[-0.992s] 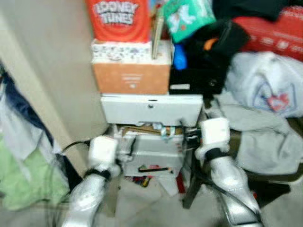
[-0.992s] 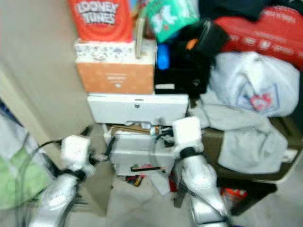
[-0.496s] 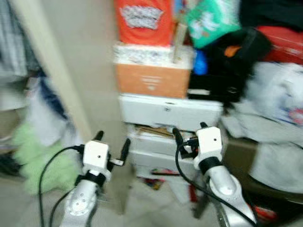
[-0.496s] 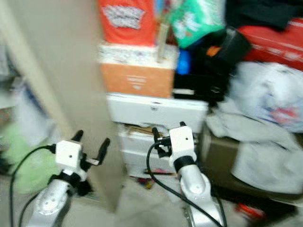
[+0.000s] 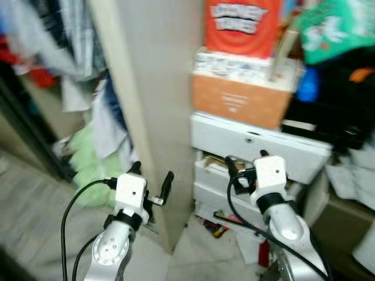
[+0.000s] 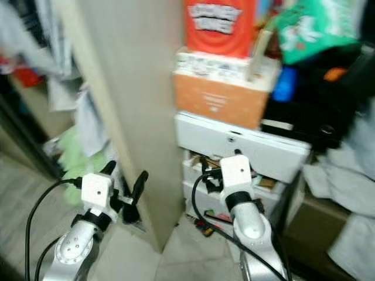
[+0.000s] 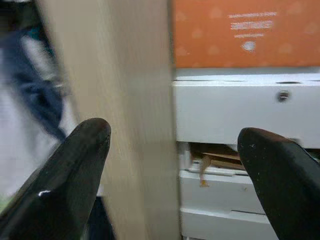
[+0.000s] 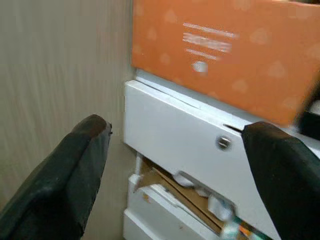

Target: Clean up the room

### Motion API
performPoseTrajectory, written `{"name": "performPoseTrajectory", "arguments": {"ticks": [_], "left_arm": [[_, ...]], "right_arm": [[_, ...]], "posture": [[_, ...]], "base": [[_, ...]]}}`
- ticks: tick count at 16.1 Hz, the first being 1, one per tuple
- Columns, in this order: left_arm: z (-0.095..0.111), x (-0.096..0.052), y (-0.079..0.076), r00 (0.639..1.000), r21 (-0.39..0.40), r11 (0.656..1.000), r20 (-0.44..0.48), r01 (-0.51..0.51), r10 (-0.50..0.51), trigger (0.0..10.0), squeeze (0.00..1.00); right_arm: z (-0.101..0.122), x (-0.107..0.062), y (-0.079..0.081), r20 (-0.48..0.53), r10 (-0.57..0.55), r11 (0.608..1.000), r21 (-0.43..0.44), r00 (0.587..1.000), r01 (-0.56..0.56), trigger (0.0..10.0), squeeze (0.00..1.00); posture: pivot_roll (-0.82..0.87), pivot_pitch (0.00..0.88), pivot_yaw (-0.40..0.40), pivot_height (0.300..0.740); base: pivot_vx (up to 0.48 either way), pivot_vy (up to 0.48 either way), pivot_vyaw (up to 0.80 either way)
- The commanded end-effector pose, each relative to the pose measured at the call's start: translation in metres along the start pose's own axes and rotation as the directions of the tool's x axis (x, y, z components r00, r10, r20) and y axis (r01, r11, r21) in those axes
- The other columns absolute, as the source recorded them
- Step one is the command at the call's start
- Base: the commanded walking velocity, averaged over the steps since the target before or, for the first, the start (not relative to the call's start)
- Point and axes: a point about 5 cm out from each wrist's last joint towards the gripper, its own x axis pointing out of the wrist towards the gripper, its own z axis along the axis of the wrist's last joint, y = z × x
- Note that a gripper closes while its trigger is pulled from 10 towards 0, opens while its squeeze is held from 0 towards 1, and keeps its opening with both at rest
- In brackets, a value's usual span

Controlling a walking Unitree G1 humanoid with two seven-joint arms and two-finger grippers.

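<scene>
**Both hands empty, clutter split by the beige panel**

My left gripper (image 5: 151, 180) hangs nearest me, fingers spread wide and holding nothing, right in front of the tall beige panel (image 5: 149, 88). My right gripper (image 5: 246, 167) is also spread and empty, to the right of that panel, facing the white drawer unit (image 5: 258, 143).

Left of the panel lies a green cloth (image 5: 88, 164) among hanging clothes; I judge my left arm the nearer one for it. Right of the panel, small litter (image 5: 214, 225) lies on the floor under the drawers, below my right gripper. Farther back, an orange box (image 5: 240, 102) sits on the drawers, with a red box (image 5: 240, 26) stacked above it.
</scene>
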Motion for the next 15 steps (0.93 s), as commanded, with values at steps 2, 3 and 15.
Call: {"name": "performPoseTrajectory", "arguments": {"ticks": [2,3,15], "left_arm": [[-0.0013,-0.0026,0.0064,1.000,0.011,1.000,-0.011,-0.017,0.017,10.0,0.00],[-0.0016,-0.0027,0.0061,1.000,0.010,1.000,-0.013,-0.017,0.018,10.0,0.00],[-0.0009,-0.0013,0.0078,1.000,0.011,1.000,-0.013,-0.022,0.022,10.0,0.00]], "right_arm": [[0.0037,0.0008,0.0051,0.013,0.015,1.000,0.007,1.000,-0.015,10.0,0.00],[0.0032,0.0005,0.0045,0.011,0.015,1.000,0.006,1.000,-0.015,10.0,0.00],[0.0013,-0.0046,0.0059,0.013,0.039,0.999,-0.019,0.999,-0.039,10.0,0.00]], "posture": [[-0.09,0.010,-0.003,0.740],[-0.09,0.012,-0.003,0.740],[-0.10,0.016,-0.002,0.740]], "base": [[0.000,0.000,0.80],[0.000,0.000,0.80],[0.000,0.000,0.80]]}}
